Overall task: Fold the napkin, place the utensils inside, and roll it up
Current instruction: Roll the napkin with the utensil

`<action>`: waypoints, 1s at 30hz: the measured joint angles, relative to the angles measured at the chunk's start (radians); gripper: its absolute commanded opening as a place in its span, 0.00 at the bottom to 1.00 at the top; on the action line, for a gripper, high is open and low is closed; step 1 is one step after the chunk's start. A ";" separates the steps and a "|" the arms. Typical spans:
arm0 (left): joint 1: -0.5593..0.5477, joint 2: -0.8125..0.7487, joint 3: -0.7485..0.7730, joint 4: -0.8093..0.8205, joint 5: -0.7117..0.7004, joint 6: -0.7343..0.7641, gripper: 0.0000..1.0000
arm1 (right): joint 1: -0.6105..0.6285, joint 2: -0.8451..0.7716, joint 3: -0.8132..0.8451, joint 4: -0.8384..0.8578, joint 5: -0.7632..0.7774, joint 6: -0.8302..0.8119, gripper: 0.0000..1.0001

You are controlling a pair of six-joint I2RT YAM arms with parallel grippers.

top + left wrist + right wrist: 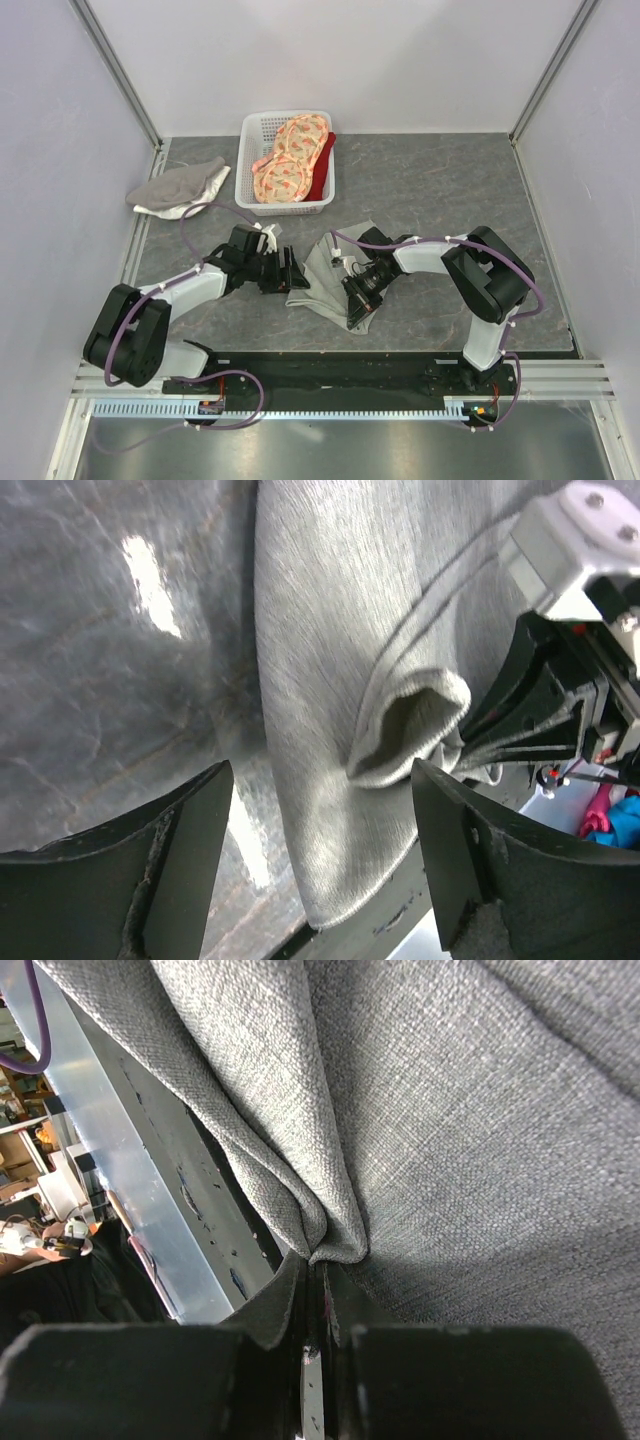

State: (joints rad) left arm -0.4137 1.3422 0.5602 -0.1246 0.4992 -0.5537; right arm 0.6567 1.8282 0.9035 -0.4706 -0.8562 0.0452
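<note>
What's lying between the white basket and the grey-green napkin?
Nothing. In the top view only bare table separates the basket from the napkin.

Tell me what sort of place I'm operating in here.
Probably a lab robot cell, not a dining room: plain white walls on metal framing, a grey stone-look table, and a white basket of cloths.

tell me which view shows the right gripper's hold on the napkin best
The right wrist view: the right gripper is close up, shut on a pinched fold of the napkin. The top external view shows the grip only small. The left wrist view shows the lifted fold and that gripper from the side.
</note>
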 measured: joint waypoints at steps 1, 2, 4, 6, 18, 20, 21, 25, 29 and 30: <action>0.003 0.009 0.002 0.010 0.000 0.000 0.77 | 0.000 0.001 0.000 0.000 0.000 0.000 0.00; 0.004 0.019 0.003 0.020 0.000 0.000 0.76 | 0.000 0.002 0.000 0.000 -0.001 0.000 0.00; 0.008 0.036 0.003 0.038 0.001 0.000 0.75 | 0.000 0.005 0.000 0.000 -0.004 0.000 0.00; 0.009 0.055 0.003 0.056 0.002 0.000 0.73 | -0.001 0.006 0.000 0.000 -0.005 0.000 0.00; 0.013 0.129 0.006 0.141 0.044 -0.016 0.14 | -0.001 0.013 0.011 -0.010 -0.005 0.004 0.03; 0.016 0.137 0.013 0.142 0.058 -0.021 0.07 | -0.001 0.010 0.014 -0.018 0.004 0.012 0.06; 0.020 0.139 0.018 0.142 0.067 -0.023 0.02 | -0.001 0.004 0.017 -0.024 0.008 0.016 0.07; 0.025 0.152 0.046 0.127 0.088 -0.026 0.02 | 0.003 -0.050 0.038 -0.069 0.077 0.027 0.32; 0.026 0.183 0.075 0.084 0.088 -0.026 0.02 | 0.017 -0.127 0.083 -0.107 0.192 0.031 0.58; 0.026 0.190 0.082 0.069 0.089 -0.026 0.02 | 0.025 -0.153 0.096 -0.113 0.231 0.030 0.61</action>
State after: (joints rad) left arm -0.3874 1.5326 0.6418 -0.0551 0.5877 -0.5800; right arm 0.6815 1.6749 0.9997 -0.5831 -0.6254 0.0753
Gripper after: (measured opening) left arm 0.057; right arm 0.473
